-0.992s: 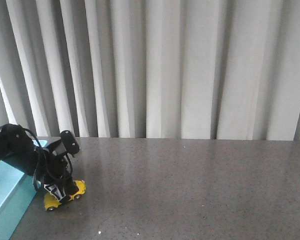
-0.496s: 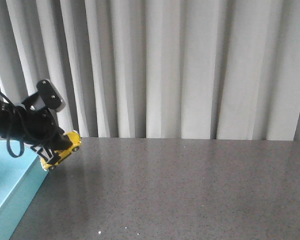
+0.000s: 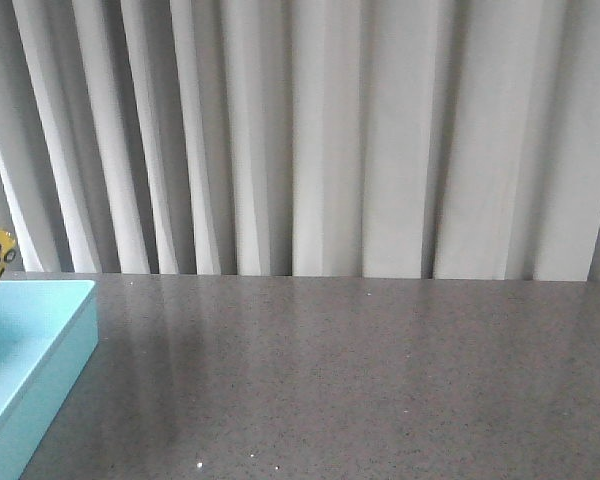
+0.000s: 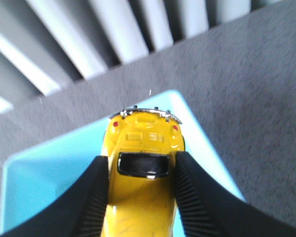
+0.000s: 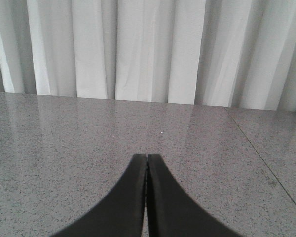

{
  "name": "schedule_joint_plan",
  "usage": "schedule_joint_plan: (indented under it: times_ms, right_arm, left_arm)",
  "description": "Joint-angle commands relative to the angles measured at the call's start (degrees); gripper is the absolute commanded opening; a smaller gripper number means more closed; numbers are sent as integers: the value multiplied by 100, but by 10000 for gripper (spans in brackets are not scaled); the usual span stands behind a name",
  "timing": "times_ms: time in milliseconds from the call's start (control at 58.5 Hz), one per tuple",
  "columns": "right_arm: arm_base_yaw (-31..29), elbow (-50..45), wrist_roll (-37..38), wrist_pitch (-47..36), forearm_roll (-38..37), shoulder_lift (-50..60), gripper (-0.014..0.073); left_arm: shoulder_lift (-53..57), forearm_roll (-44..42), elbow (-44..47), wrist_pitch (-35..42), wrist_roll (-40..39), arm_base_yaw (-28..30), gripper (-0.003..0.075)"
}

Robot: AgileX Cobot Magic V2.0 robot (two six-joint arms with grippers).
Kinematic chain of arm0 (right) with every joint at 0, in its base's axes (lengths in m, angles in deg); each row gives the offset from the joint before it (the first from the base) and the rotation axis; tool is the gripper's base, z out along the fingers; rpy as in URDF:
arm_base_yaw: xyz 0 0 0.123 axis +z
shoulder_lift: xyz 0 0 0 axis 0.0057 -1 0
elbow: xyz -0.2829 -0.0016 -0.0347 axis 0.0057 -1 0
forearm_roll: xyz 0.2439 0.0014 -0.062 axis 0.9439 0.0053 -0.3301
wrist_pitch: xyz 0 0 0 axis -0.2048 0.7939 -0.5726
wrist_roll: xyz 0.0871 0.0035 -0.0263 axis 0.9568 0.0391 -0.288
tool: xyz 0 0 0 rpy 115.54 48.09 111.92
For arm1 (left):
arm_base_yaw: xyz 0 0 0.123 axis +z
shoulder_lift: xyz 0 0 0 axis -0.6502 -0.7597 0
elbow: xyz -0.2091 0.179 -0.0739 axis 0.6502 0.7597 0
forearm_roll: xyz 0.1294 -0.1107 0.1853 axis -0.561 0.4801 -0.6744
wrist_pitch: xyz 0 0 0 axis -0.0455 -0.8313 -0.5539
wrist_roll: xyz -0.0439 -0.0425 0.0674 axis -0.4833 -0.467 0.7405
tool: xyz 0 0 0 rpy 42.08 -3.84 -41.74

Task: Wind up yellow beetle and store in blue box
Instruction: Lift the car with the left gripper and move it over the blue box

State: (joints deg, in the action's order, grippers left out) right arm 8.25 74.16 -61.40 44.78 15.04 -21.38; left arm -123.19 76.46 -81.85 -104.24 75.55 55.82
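Risk: The yellow beetle hung in the air above the blue box, so an early release looked likely to let it fall and bounce, or roll on its wheels against a wall.
Cause: In the left wrist view the car's bumper end sat close to the box's far corner; a drop from there could have clipped the rim or spilled onto the grey table.
Second risk: If the spring was wound, the wheels might have spun on landing and driven the toy about inside the box. Whether it was wound could not be told.
Left gripper: Part-way closed, its two ribbed black fingers pressed on either flank of the car, gripping the body with the roof and rear window showing between them.
Right gripper: Fingers together with nothing between them, hanging over bare table well away from the box.
Car's place: At the far left edge of the front view, raised above the box's far rim, touching nothing but the fingers.
Box: On the table at the robot's left, its floor showing nothing inside where visible.
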Motion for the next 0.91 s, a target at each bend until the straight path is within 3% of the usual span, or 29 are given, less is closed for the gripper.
schedule_joint_plan:
  times_ms: [0,462,633,890]
  right_arm:
    - [-29,110,-12,-439,-139,-142,-7]
    - [-29,110,-12,-439,-139,-142,-7]
    - [-29,110,-12,-439,-139,-142,-7]
    - [-29,110,-12,-439,-139,-142,-7]
  left_arm:
    - [52,199,21,342,-145,83,-7]
    - [-513,-122,246,273,-451,97,29]
    - [-513,-462,246,261,-862,97,143]
    - [-513,-547,246,421,-1323,92,398]
